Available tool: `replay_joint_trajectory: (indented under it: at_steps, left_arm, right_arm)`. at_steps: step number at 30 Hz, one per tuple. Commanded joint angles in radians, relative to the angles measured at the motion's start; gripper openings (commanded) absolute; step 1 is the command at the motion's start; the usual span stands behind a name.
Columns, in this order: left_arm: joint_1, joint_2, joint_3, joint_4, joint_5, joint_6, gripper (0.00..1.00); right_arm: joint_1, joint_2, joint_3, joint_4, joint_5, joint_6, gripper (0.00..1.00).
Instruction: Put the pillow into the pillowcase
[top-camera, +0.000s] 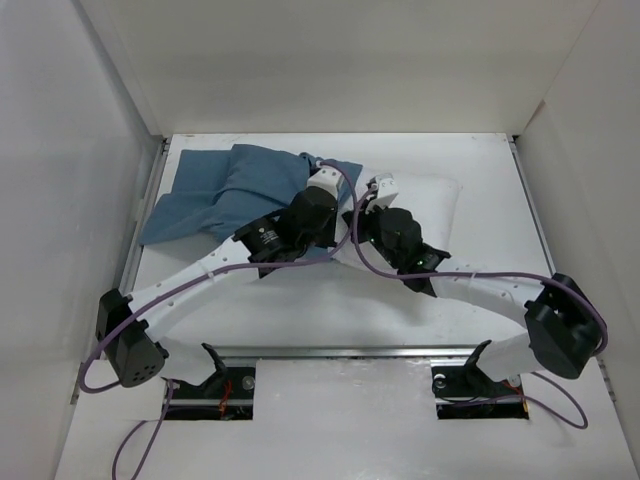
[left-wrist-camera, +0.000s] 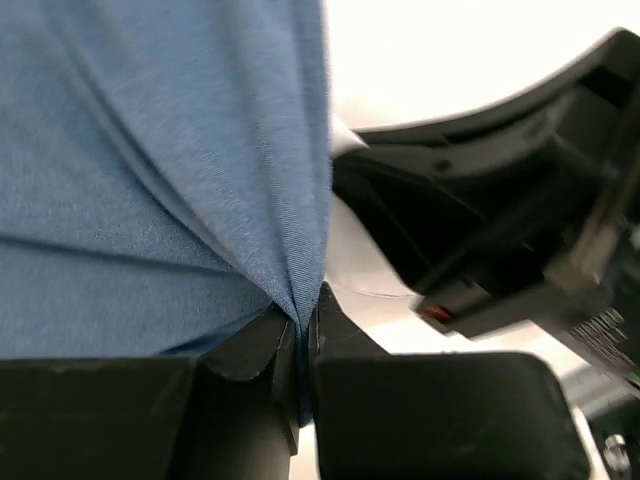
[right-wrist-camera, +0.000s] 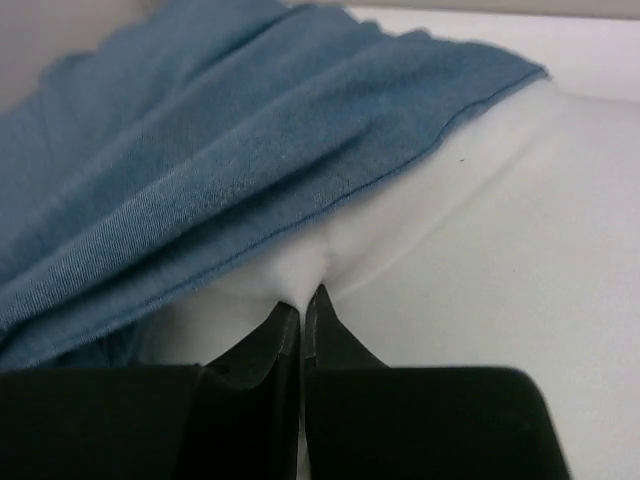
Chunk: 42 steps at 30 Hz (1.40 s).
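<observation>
My left jaws pinch the pillowcase (left-wrist-camera: 150, 150) edge; my right jaws pinch the pillow (right-wrist-camera: 420, 250), lying lengthwise right of it.

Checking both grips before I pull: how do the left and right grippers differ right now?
The left gripper pinches a fold of the blue pillowcase; the right gripper pinches the white pillow. The left sits over the crumpled pillowcase, the right over the pillow beside it. Both are shut on fabric.
</observation>
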Motion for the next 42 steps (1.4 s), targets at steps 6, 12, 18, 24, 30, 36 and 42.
replay_joint_trajectory:
  at_steps: [6, 12, 18, 24, 30, 36, 42]
  left_arm:
    - [-0.084, -0.046, -0.019, 0.250, 0.407, -0.014, 0.00]
    - [-0.147, 0.002, -0.089, 0.480, 0.638, -0.077, 0.00]
    - [-0.137, 0.030, -0.084, 0.431, 0.523, -0.118, 0.36]
    - [-0.137, -0.085, -0.043, 0.278, 0.356, -0.085, 0.90]
    - [-0.137, -0.222, -0.033, 0.085, 0.094, -0.170, 1.00]
    - [-0.102, -0.224, -0.023, -0.109, -0.094, -0.333, 1.00]
    - [-0.056, -0.210, -0.066, -0.215, -0.161, -0.469, 1.00]
  right_arm:
    - [0.010, 0.031, -0.066, 0.740, 0.140, 0.325, 0.00]
    - [0.019, 0.195, -0.163, 0.985, 0.140, 0.459, 0.00]
    - [0.019, 0.229, -0.291, 1.050, 0.024, 0.547, 0.02]
    - [0.019, -0.080, -0.310, 0.665, 0.067, 0.428, 0.71]
    - [0.008, -0.196, -0.069, 0.090, 0.352, 0.274, 1.00]
    - [-0.178, -0.072, 0.174, -0.165, 0.192, 0.179, 1.00]
    - [-0.300, 0.271, 0.517, -0.403, -0.091, 0.062, 1.00]
